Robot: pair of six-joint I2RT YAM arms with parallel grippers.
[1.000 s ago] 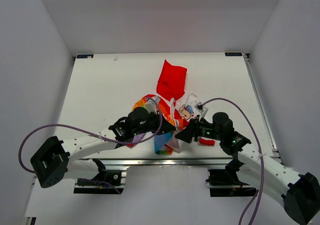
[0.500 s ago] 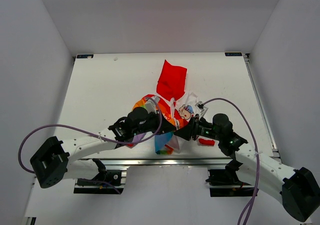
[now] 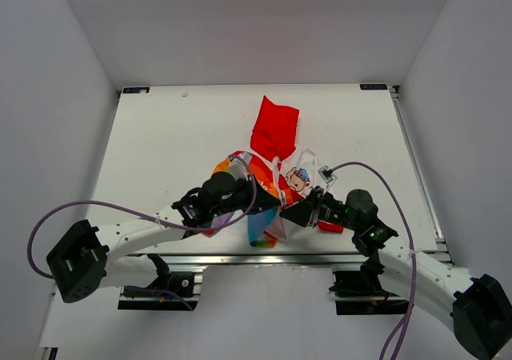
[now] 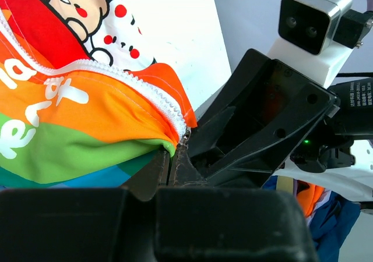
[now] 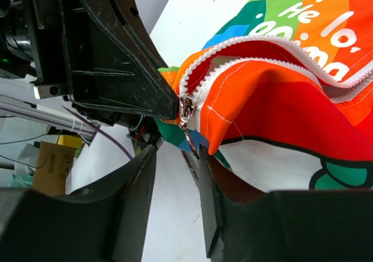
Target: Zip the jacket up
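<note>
The jacket (image 3: 272,164) lies crumpled mid-table, red hood (image 3: 274,128) at the far end, rainbow half (image 3: 236,172) on the left, white cartoon half (image 3: 302,180) on the right. My left gripper (image 3: 270,204) is shut on the rainbow half's bottom corner, right at the foot of the white zipper (image 4: 170,157). My right gripper (image 3: 293,214) faces it, tip to tip. In the right wrist view its jaws (image 5: 173,151) stand open, and the metal zipper slider with its pull (image 5: 187,115) hangs just above them, the pull against the right finger (image 5: 204,180). The zipper teeth (image 5: 262,46) are apart above the slider.
A red cuff (image 3: 330,228) lies under my right wrist. A blue and green fold of the jacket (image 3: 258,232) hangs near the table's front edge (image 3: 264,252). The left gripper's black finger (image 5: 116,58) fills the left of the right wrist view.
My right wrist has turned a little, its fingertips staying by the zipper's foot. The left arm and the jacket have not moved.
</note>
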